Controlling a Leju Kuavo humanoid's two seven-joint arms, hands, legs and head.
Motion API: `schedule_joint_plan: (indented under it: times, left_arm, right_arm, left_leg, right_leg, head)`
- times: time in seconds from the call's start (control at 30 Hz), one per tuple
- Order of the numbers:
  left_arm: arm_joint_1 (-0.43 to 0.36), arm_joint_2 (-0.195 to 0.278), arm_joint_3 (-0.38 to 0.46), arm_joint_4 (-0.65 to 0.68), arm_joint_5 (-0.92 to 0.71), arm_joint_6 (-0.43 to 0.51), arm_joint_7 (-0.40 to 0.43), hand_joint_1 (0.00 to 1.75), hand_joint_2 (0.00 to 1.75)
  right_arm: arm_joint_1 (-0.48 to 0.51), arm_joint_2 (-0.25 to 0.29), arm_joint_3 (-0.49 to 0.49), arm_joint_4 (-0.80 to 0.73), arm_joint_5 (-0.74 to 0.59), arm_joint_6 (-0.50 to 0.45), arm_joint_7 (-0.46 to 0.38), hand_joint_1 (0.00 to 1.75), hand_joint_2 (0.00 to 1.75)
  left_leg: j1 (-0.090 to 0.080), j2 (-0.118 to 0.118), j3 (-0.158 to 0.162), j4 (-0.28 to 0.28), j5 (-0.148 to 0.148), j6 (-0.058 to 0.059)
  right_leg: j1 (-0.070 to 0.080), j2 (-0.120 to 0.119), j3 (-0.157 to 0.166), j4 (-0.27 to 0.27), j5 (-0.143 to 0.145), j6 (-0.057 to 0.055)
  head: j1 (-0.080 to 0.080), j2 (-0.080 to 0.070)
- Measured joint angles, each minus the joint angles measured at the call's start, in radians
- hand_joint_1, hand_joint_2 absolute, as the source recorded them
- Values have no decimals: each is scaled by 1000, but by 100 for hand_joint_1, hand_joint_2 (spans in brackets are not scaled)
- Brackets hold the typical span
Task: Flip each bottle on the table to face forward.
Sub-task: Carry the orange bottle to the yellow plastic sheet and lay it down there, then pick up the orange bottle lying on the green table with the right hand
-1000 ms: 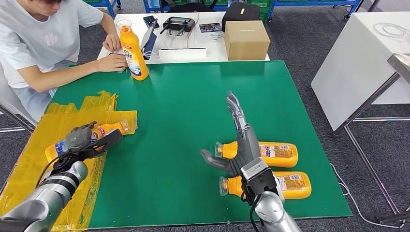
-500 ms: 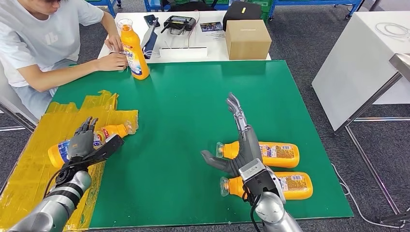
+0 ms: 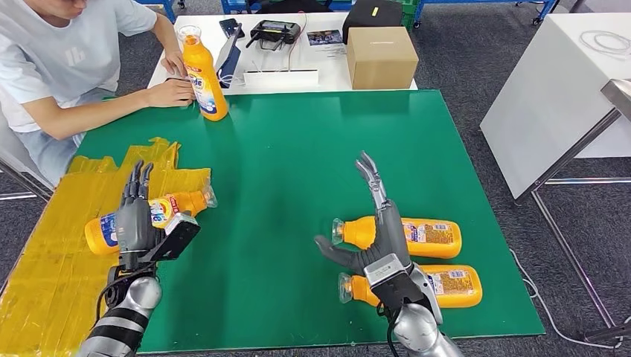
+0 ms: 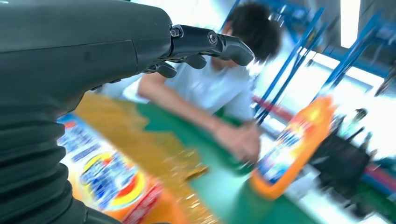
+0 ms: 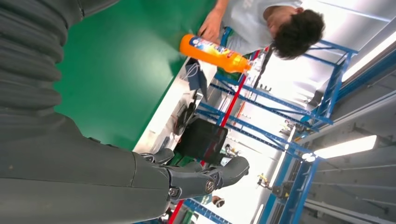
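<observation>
A green bench seen from above the robot, with yellow plastic sheet taped over its near left corner. One orange bottle lies on its side on that sheet, cap toward the bench's middle, blue and yellow label showing. The left hand hovers over it, fingers straight and spread, holding nothing. Near the right edge two more bottles lie side by side, the farther bottle and the nearer bottle, caps toward the middle. The right hand is raised over their necks, its fingers extended and empty. A fourth bottle stands upright at the far left corner, beside a seated person's hand. Judging from this, the left bottle looks turned and let go; the right pair appear next, calling for the right hand to lower and close around one bottle, then roll it
</observation>
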Motion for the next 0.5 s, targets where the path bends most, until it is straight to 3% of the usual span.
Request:
schedule_joint_plan:
  times: [0.37,0.5]
  left_arm:
    - [53,-21,-10,-157,-25,6,-9,0,175]
    - [73,-29,-15,-194,95,-56,-28,0,175]
  right_arm:
    - [10,-8,-2,0,18,-11,4,0,175]
    - [13,-17,-4,0,145,-42,51,0,175]
  left_leg:
    - [0,0,-2,0,0,0]
    - [0,0,-2,0,0,0]
  right_leg:
    - [0,0,-2,0,0,0]
    - [0,0,-2,0,0,0]
  head:
    - [0,0]
    - [0,0]
